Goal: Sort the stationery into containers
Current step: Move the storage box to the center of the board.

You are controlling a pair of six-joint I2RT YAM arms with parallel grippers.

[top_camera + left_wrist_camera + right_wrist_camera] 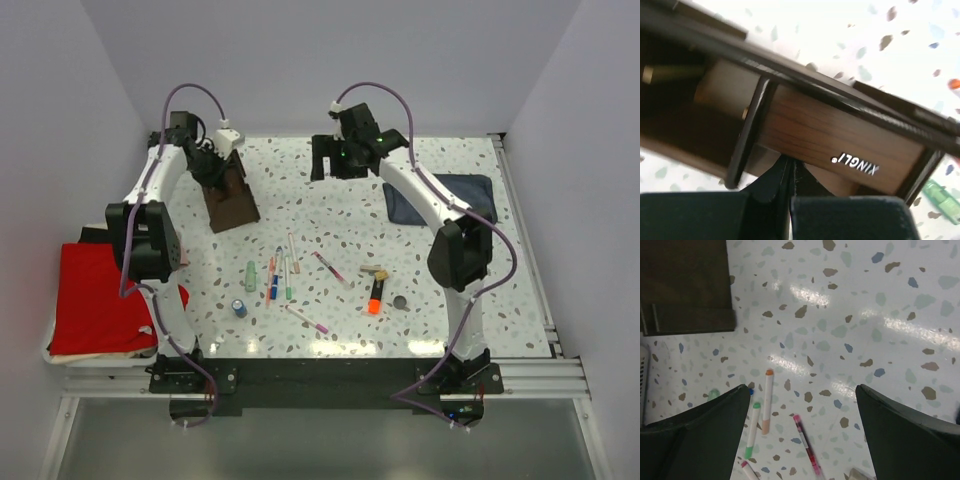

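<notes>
High rear overhead — two close, downward wrist views, organizer in both

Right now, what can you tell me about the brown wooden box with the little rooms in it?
The wooden organizer is dark brown with visible grain. Black-edged dividers split it into several compartments, and one panel has white letters reading XINGLI. It is at the far left of the table, apart from the scattered pens. The left arm's closed fingers meet its edge. I cannot tell whether they pinch it.
</notes>
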